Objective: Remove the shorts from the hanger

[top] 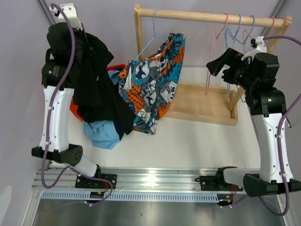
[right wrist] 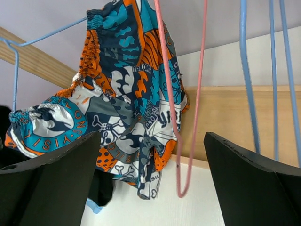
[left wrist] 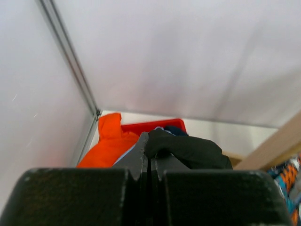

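Observation:
The patterned blue-orange-white shorts point(top: 153, 84) hang on a light blue hanger point(top: 151, 35) from the wooden rack point(top: 211, 18); they also show at the left of the right wrist view point(right wrist: 127, 108). My left gripper point(left wrist: 151, 148) is shut on the black shorts point(top: 99, 89), held high at the left; the black cloth point(left wrist: 188, 150) bunches over the fingertips. The orange shorts point(left wrist: 110, 143) lie below, with the light blue shorts point(top: 101, 134) and a bit of navy point(left wrist: 176, 129). My right gripper point(top: 217, 63) is open and empty, right of the patterned shorts, among empty hangers.
Empty pink hangers point(right wrist: 181, 117) and blue hangers point(right wrist: 249, 75) hang at the rack's right end. The rack's wooden base point(top: 202, 106) lies on the white table. A red bin point(left wrist: 155, 126) sits at the left under the pile.

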{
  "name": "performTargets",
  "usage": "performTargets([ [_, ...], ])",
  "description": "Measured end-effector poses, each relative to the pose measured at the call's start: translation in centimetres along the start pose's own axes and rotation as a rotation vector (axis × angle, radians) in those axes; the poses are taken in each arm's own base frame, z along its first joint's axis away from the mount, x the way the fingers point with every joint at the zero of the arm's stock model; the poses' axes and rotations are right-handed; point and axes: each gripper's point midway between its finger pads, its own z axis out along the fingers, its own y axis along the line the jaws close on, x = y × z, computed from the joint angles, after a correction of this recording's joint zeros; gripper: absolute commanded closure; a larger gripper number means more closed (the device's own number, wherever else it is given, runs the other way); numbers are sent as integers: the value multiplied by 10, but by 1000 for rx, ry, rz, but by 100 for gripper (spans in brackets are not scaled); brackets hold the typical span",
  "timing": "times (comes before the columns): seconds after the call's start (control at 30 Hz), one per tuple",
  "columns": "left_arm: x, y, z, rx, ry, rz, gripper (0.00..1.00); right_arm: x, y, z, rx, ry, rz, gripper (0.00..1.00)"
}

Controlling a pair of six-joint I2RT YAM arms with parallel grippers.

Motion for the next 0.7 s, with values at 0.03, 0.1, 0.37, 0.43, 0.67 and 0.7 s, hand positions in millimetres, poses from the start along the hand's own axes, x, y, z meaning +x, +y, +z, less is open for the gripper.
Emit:
performTargets([
  [0.03,1,1,11,-2,0,-3,100,-1,1,-3,-2,-3,-5,1],
  [0.1,10,8,28,-18,21,-12,100,-6,6,-12,-11,-10,-15,1],
  [0.37,128,47,83,-144,258,-71,1,-49,48,-59,-121,-133,-56,1],
  [0.43,158,46,87,-156,321,-94,1,-54,58,-68,-158,-149,-61,1],
  [0.67,195,34,44,-115,378,-134,1,-49,99,-57,-319,-102,-57,1],
  [0.7,191,29,28,-92,366,-133,1,-49,110,-53,-351,-92,-63,1],
])
